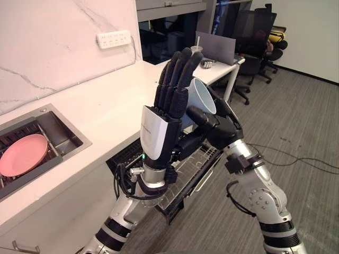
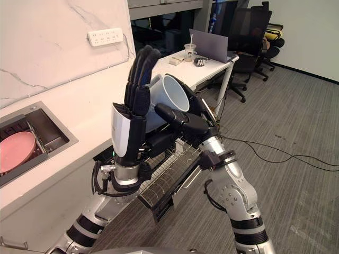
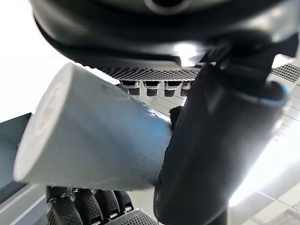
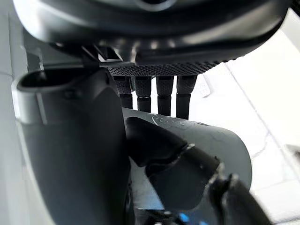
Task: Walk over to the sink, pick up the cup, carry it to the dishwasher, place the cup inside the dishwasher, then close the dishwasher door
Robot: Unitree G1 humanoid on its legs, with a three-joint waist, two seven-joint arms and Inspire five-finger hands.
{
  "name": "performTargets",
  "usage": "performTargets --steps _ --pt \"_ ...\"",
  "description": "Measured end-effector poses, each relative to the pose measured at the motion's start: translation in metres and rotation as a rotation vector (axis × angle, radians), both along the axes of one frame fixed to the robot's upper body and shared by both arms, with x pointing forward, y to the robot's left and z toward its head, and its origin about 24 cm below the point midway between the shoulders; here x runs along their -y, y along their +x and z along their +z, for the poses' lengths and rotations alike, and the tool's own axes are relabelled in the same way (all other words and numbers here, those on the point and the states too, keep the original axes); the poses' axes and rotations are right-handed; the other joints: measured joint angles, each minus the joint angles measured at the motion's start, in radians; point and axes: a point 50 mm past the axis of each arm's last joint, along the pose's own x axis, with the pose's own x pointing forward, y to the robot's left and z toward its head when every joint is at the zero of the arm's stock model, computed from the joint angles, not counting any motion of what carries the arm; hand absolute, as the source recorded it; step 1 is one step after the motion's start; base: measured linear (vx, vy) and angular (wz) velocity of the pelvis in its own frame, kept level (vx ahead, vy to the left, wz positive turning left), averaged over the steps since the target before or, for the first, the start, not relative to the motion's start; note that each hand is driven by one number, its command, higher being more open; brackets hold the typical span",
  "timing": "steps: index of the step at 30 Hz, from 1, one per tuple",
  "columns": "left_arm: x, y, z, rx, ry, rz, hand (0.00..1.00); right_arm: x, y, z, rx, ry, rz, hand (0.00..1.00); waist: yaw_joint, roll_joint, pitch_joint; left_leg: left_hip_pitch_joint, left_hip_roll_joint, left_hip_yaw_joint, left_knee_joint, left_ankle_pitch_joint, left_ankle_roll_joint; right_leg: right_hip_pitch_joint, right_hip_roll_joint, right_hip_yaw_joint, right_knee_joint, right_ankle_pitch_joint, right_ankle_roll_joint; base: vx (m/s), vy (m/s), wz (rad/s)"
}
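above the pulled-out dishwasher rack (image 1: 190, 169), the right hand (image 1: 225, 127) is gripping the pale blue cup (image 1: 204, 96), thumb curling over it. the left hand (image 1: 172, 92) is pressing straight fingers flat against it. risk: the cup is lying tilted and is likely slipping out if either side loosens.

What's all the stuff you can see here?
cup: one, pale blue, between left hand and right hand
plate: one, pink, in the sink
sink: one, steel, in the counter
counter: one, white, along the wall
socket strip: one, white, on the wall
dishwasher rack: one, wire, pulled out below the cup
laptop: one, grey, on the far desk
office chairs: at least two, black, by that desk
left hand: one, dark, straight fingers against the cup
right hand: one, dark, curled round the cup
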Motion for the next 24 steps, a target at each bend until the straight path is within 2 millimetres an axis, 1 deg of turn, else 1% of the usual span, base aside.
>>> performTargets --steps 2,3,5,7,8,10,15,19,22,24 --pt "0.0 0.0 0.001 0.015 -0.013 0.009 1.0 -0.001 0.001 -0.001 -0.022 0.065 0.01 0.0 0.0 0.0 0.0 0.002 0.0 -0.002 -0.006 0.003 -0.001 0.0 0.0 -0.002 0.0 0.0 0.0 -0.01 -0.01 0.03" --pt "0.0 -0.002 0.001 0.037 -0.017 0.01 1.0 0.001 0.002 -0.003 -0.05 0.148 0.014 0.0 0.001 -0.001 0.001 0.004 -0.001 -0.007 -0.015 0.01 0.0 0.0 0.0 -0.007 0.0 0.0 0.0 -0.03 -0.026 0.1" --pt "0.002 -0.006 0.001 0.068 -0.009 -0.017 1.0 0.008 0.005 -0.007 -0.088 0.226 -0.015 0.0 0.003 -0.003 0.002 0.002 -0.002 -0.014 -0.015 0.011 0.001 0.001 -0.001 -0.015 0.0 0.0 0.0 -0.03 -0.019 0.13" --pt "0.002 -0.01 -0.003 0.087 -0.002 -0.024 1.0 0.024 0.01 -0.014 -0.129 0.33 -0.082 0.0 0.005 -0.004 0.002 0.001 -0.004 -0.022 -0.016 0.013 0.002 0.005 -0.004 -0.022 -0.001 -0.001 0.001 -0.03 -0.015 0.1" --pt "0.001 -0.011 -0.005 0.082 -0.004 -0.02 1.0 0.028 0.011 -0.015 -0.133 0.348 -0.098 0.0 0.005 -0.004 0.002 0.001 -0.004 -0.023 -0.016 0.014 0.002 0.005 -0.004 -0.023 -0.001 -0.001 0.001 -0.03 -0.014 0.04" --pt "-0.008 -0.01 -0.009 0.062 -0.011 0.027 1.0 0.042 0.011 -0.014 -0.121 0.411 -0.153 0.0 0.004 -0.004 0.003 0.0 -0.004 -0.025 -0.016 0.015 0.001 0.005 -0.003 -0.025 -0.001 -0.001 0.001 -0.02 -0.01 0.01" --pt "-0.027 -0.001 -0.019 0.013 -0.024 0.147 1.0 0.063 0.009 -0.009 -0.078 0.508 -0.225 0.0 0.003 -0.004 0.003 -0.004 -0.004 -0.038 -0.02 0.019 0.001 0.005 -0.003 -0.033 -0.001 -0.001 0.001 -0.04 -0.022 0.05" --pt "-0.042 0.005 -0.029 -0.077 -0.086 0.235 1.0 0.071 0.008 -0.008 -0.061 0.511 -0.267 0.0 0.004 -0.004 0.003 -0.01 -0.005 -0.054 -0.02 0.024 0.001 0.01 -0.003 -0.052 -0.005 -0.001 0.001 -0.02 -0.017 0.14" --pt "-0.072 0.011 -0.05 -0.252 -0.261 0.371 1.0 0.076 0.007 -0.009 -0.056 0.402 -0.335 0.0 0.003 -0.004 0.003 -0.013 -0.005 -0.072 -0.02 0.028 -0.001 0.017 -0.003 -0.069 -0.01 -0.001 0.0 -0.03 -0.024 0.16" --pt "-0.104 0.009 -0.076 -0.422 -0.44 0.501 1.0 0.083 0.006 -0.013 -0.067 0.216 -0.411 0.0 0.006 -0.007 0.005 -0.02 -0.004 -0.085 -0.021 0.031 -0.002 0.017 -0.002 -0.081 -0.01 -0.002 -0.001 -0.03 -0.023 0.17"
